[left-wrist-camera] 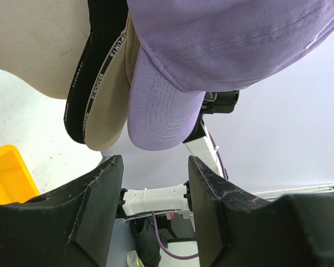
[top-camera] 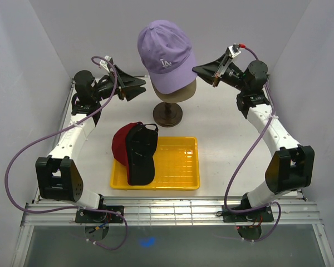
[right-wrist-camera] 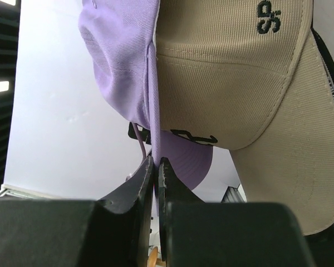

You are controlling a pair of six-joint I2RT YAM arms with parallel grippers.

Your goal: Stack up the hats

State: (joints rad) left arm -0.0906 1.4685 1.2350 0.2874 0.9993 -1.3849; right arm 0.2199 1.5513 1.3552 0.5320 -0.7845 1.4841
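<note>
Note the right gripper (right-wrist-camera: 156,164) pinched tight on the rim of the lavender cap (top-camera: 166,53), which sits over the tan cap (top-camera: 178,93). Your left gripper (left-wrist-camera: 155,167) is partly open, holding nothing, just beside both brims. The red cap (top-camera: 120,143) and black cap (top-camera: 142,153) lie in the tray (top-camera: 181,167).

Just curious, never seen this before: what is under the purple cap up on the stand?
A tan cap sits directly under the lavender cap, its brim peeking out. Whatever carries both caps is mostly covered; only the dark stand shows below.
</note>
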